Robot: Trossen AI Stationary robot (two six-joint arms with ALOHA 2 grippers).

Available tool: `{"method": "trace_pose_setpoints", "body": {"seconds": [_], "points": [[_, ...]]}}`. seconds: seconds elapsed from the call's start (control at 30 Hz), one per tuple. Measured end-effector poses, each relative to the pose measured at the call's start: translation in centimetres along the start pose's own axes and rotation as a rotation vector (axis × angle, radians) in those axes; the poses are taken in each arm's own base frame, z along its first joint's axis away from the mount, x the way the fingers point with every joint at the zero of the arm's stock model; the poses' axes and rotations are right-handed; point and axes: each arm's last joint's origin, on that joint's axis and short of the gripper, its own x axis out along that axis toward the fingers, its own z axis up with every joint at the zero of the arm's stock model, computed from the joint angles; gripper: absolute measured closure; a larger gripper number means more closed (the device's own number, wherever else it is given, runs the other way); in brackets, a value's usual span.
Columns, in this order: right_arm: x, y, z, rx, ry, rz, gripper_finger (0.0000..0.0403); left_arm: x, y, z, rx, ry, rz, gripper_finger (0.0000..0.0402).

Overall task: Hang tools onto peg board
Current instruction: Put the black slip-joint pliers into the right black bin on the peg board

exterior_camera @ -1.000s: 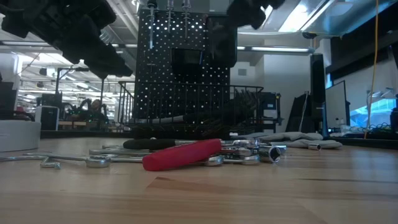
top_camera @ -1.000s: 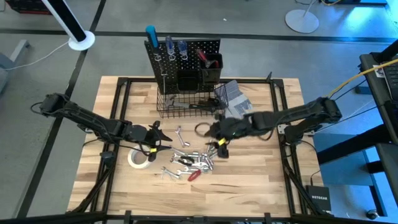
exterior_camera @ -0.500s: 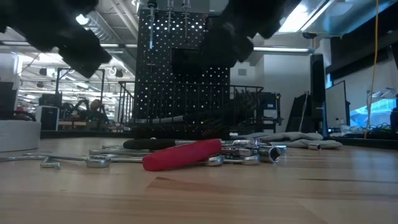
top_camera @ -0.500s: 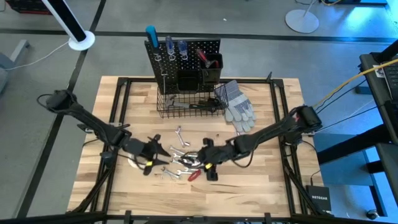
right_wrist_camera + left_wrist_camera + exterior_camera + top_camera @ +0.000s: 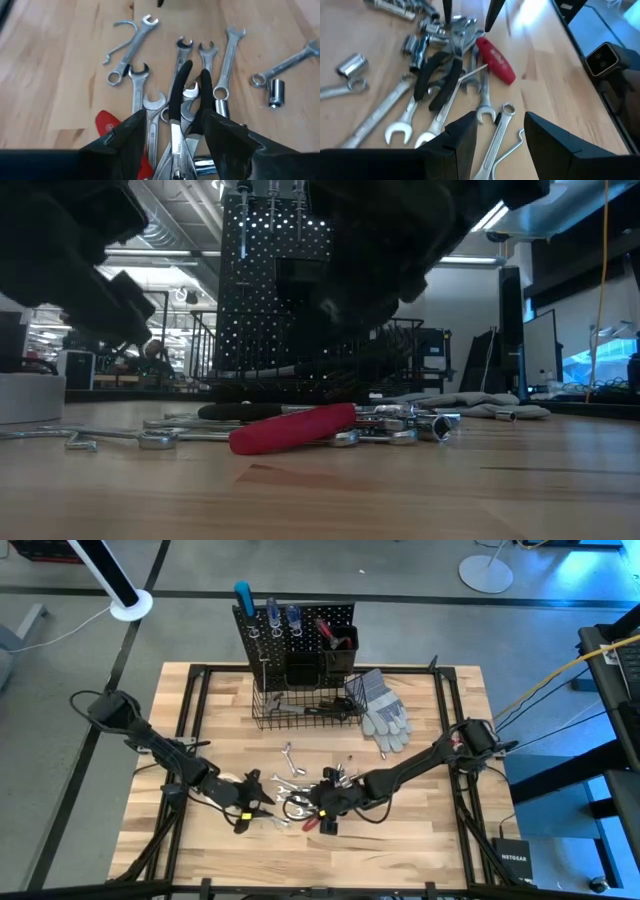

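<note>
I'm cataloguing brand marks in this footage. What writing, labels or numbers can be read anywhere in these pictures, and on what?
"NETGEAR": white lettering on the small black box on the floor beside the table's right front corner, high view; small, only just readable.
Red screwdriver handle: faint pale print, too blurred to read.
Nothing legible on the wrenches or the peg board.

Counter [image 5: 420,810]: pale wood planks with visible grain and a smooth, lightly satin finish. Wrenches [image 5: 186,90] — bright polished metal with glossy highlights; the pliers [image 5: 186,95] carry matt black grips, and the screwdriver handle [image 5: 496,60] is glossy red plastic. Peg board [image 5: 296,632]: matt black perforated metal with a black wire basket [image 5: 305,708] at its base; beside it lie grey cloth gloves [image 5: 382,708] — soft and dull; the end effectors' fingers [image 5: 457,145] are matt black.
</note>
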Motion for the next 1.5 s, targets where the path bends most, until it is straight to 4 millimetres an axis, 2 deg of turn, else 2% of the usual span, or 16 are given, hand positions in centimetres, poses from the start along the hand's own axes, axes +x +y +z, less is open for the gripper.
{"method": "trace_pose_setpoints", "body": {"seconds": [0.37,1.03,1.13,1.33,1.5], "points": [[2.6,-0.2,-2.3,0.037,0.088,-0.045,0.0205,0.8,0.2,-1.3,-0.037,0.067,0.035,0.0247],[2.7,-1.1,-3.2,0.039,0.141,-0.155,0.0207,0.8,0.1,-1.3,-0.03,0.067,0.028,0.0247],[2.7,-1.1,-3.2,0.038,0.147,-0.156,0.0225,0.8,0.1,-1.3,-0.03,0.067,0.027,0.0247],[2.6,-1.1,-3.3,0.032,0.16,-0.162,0.0286,0.8,0.1,-1.3,-0.033,0.067,0.028,0.0247],[2.6,-1.1,-3.3,0.032,0.16,-0.163,0.0287,0.8,0.1,-1.3,-0.033,0.067,0.028,0.0247]]}}
